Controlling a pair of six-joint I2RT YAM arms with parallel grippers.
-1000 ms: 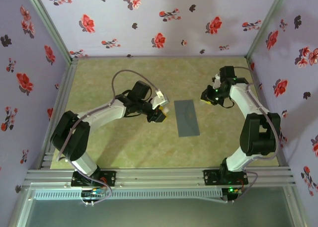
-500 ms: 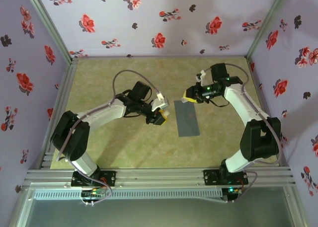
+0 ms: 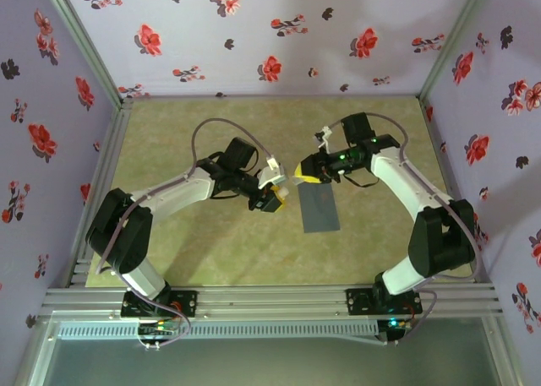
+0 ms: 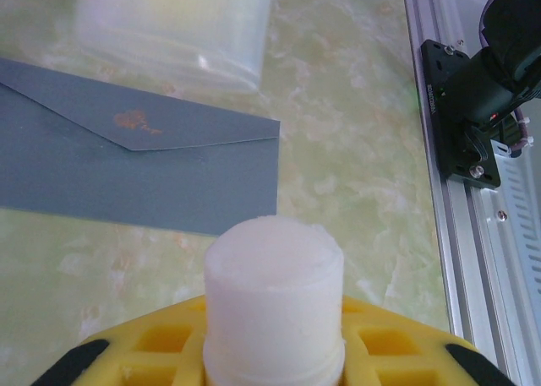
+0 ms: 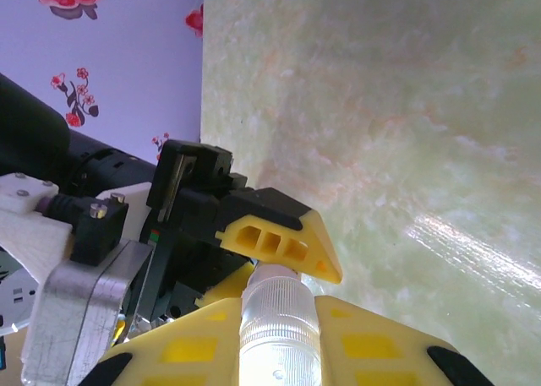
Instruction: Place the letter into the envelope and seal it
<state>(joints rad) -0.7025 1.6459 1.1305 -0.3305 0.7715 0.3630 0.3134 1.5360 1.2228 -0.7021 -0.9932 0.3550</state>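
Grey envelope (image 3: 319, 204) flat on tabletop (image 3: 169, 133) beside both: left fingers (image 4: 406, 339) pinch white stick (image 4: 272, 301), right fingers (image 5: 372, 344) pinch clear cap (image 5: 275, 331).

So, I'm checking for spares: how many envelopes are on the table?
1. The envelope lies flat near the middle of the table, a little right of centre, with its flap folded down. Another tucked directly beneath it would not show.

We see the envelope (image 3: 319, 207) flat on the table (image 3: 211, 242). The left gripper (image 3: 272, 198), with a stick (image 4: 273, 293) in it, is just left of the envelope's far end. The right gripper (image 3: 304, 175), with a cap (image 5: 277, 327) in it, is above that end
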